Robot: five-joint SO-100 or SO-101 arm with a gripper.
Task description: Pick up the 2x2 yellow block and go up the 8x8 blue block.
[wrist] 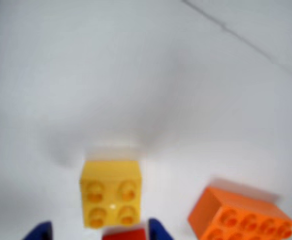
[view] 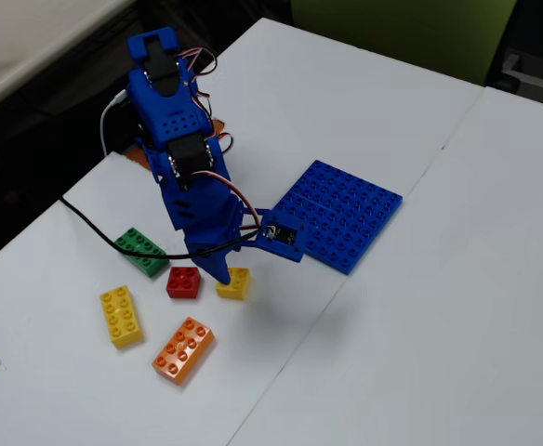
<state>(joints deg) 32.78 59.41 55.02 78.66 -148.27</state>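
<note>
2x2 yellow block (wrist: 111,194), four studs (square), upright

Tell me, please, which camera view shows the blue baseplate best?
The fixed view: the blue baseplate lies there in full, studs visible, right of the arm. The wrist view shows none of it, only bricks and table.

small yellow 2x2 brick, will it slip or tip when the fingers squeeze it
The small yellow brick looks like rigid moulded plastic, so it likely won't flex. Its glossy sides could slip in a light pinch. It sits flat and squat on the white table, so tipping or rolling seems unlikely.
</note>
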